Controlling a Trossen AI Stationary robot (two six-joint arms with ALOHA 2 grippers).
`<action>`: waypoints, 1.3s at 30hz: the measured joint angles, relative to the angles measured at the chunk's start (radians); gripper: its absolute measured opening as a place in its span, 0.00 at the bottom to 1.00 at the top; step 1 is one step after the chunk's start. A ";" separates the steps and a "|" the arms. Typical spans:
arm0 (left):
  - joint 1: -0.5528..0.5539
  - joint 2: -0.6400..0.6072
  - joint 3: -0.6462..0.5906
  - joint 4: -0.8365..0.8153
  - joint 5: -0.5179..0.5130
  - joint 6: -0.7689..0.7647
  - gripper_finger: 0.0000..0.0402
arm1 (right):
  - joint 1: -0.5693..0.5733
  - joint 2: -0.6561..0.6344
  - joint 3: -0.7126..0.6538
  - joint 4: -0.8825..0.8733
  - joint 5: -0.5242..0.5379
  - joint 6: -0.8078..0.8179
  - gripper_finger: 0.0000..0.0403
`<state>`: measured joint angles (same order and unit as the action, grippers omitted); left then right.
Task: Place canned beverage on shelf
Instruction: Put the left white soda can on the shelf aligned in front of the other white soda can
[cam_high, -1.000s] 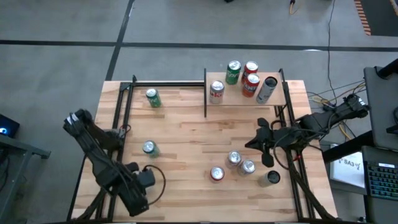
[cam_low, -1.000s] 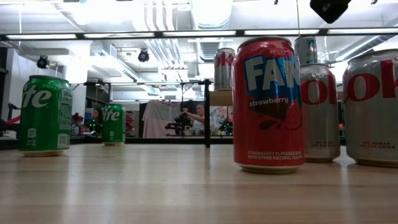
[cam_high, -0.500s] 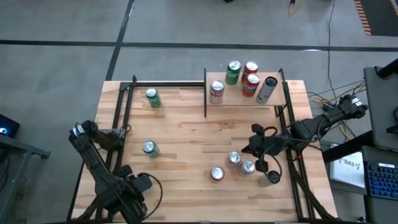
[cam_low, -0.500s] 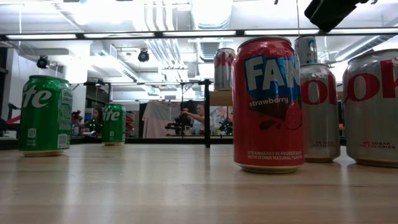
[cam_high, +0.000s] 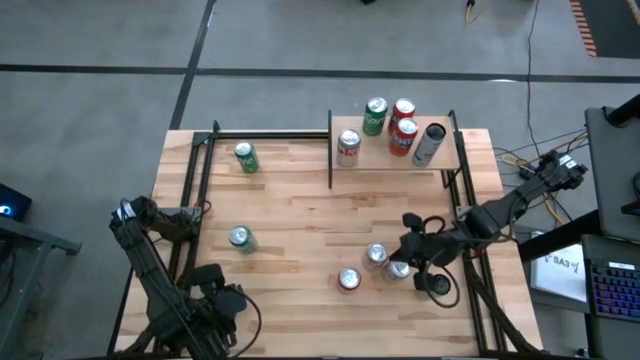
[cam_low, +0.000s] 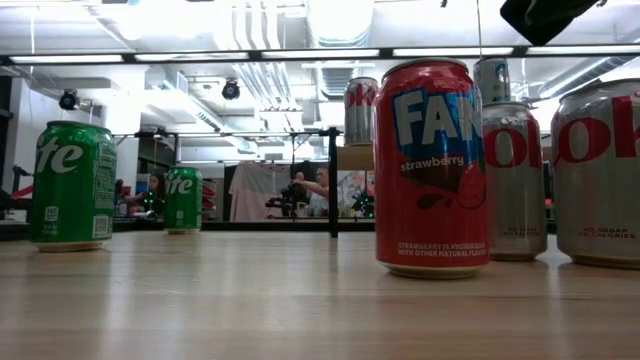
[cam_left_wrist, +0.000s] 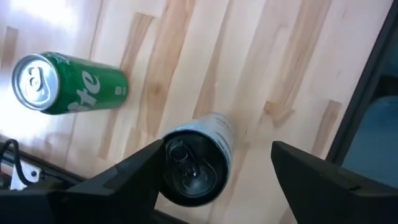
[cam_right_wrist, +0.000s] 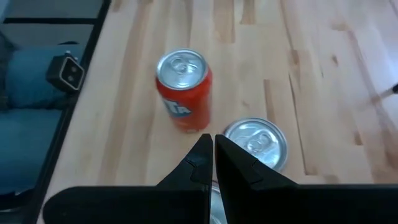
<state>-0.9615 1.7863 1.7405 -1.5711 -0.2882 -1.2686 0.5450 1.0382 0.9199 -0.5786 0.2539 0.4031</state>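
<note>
The shelf (cam_high: 378, 158), a light board between black posts at the table's far right, carries several cans, all upright. My left gripper (cam_left_wrist: 214, 165) is open near the table's near left corner, pointing steeply down. Its fingers are above an upright white can with a dark top (cam_left_wrist: 198, 163). One finger overlaps that can's rim in the picture; whether it touches, I cannot tell. My right gripper (cam_right_wrist: 212, 157) is shut above two silver cans (cam_high: 377, 256) (cam_high: 398, 268), pointing toward a red Fanta can (cam_right_wrist: 183, 87).
Two green Sprite cans stand on the table's left half (cam_high: 245, 158) (cam_high: 240, 239), the nearer one close to my left gripper (cam_left_wrist: 62, 84). A dark-topped can (cam_high: 437, 285) stands near my right arm at the right edge. Black frame rails line both table sides.
My right gripper has come down and toward the table's near edge. My left gripper has turned but hardly shifted. No can has moved.
</note>
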 joint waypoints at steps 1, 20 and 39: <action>0.000 0.000 0.000 0.000 -0.003 -0.001 0.69 | 0.005 0.000 0.000 0.003 0.000 0.000 0.02; -0.021 -0.001 -0.009 0.000 -0.080 -0.015 0.69 | 0.045 0.000 0.000 0.020 0.008 0.008 0.02; -0.041 -0.002 -0.075 0.000 -0.061 -0.054 0.69 | 0.047 0.000 0.000 0.033 0.006 0.009 0.02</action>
<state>-1.0029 1.7847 1.6652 -1.5711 -0.3496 -1.3227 0.5922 1.0378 0.9199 -0.5457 0.2604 0.4118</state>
